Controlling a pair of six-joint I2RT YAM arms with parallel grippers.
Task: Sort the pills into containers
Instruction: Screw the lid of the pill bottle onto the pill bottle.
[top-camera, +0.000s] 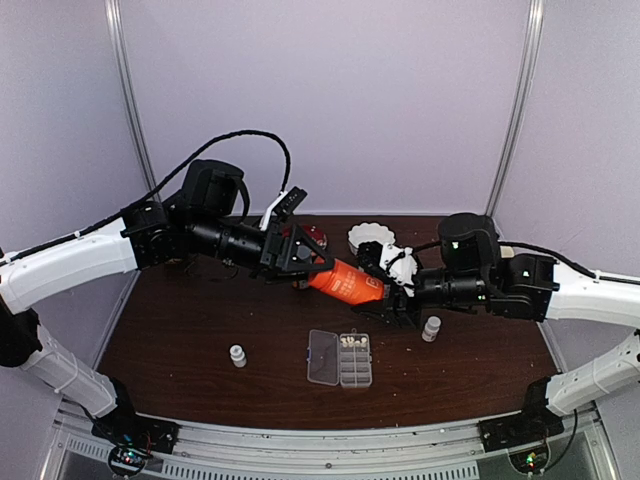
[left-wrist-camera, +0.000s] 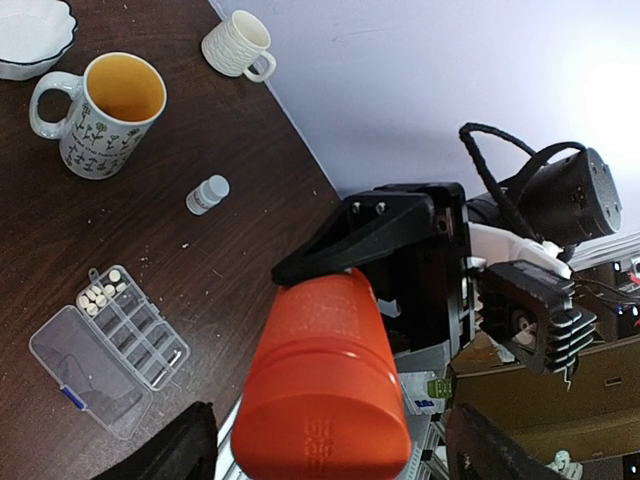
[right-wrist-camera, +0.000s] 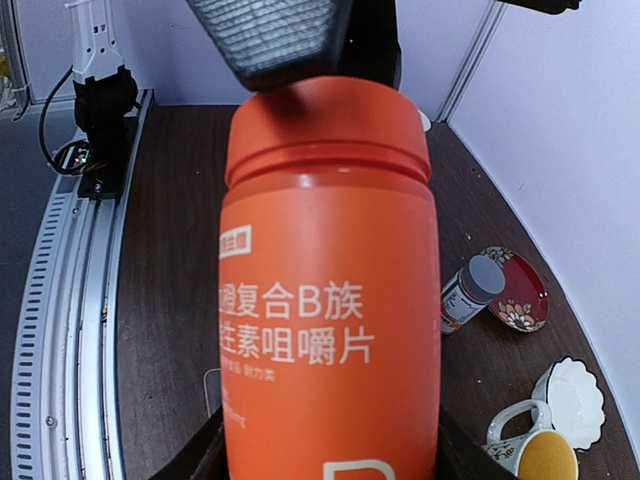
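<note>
While the orange bottle (top-camera: 345, 283) is held on its side above the middle of the table (top-camera: 180, 340), its body is clamped between the jaws of the right gripper (top-camera: 383, 292). Its cap end is straddled by the left gripper (top-camera: 312, 265), whose jaws are seen spread, with a gap on each side of the cap. The clear pill box (top-camera: 340, 358) is placed near the middle of the front edge, its lid laid open to the left. The pills (top-camera: 353, 341) are gathered in cells at its far end, and a small white bottle (top-camera: 237, 355) is set well apart towards the left edge.
</note>
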